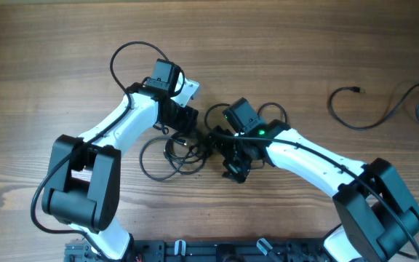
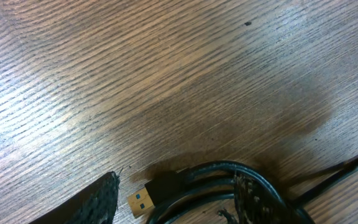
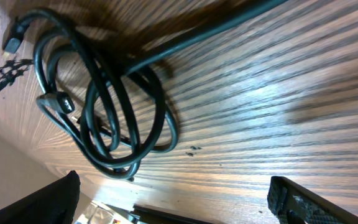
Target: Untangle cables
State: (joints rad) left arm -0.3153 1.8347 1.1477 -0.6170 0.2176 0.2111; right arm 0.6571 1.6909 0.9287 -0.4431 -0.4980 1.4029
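Observation:
The cables point(image 1: 172, 153) lie as a knot of thin black loops on the wooden table between my two arms. My left gripper point(image 1: 185, 125) is low over the knot's far edge. In the left wrist view it point(image 2: 174, 204) is open. A gold USB plug point(image 2: 143, 201) and its strands lie between the fingers, and the loops curve round the right finger point(image 2: 248, 198). My right gripper point(image 1: 235, 169) is at the knot's right side. It point(image 3: 176, 202) stands wide open over bare wood, with the coil point(image 3: 104, 118) ahead of it to the left.
A separate black cable point(image 1: 384, 113) lies in loose curves at the back right of the table. Thicker black wires run along both arms. The robot's base rail point(image 1: 217, 251) lies well behind the grippers.

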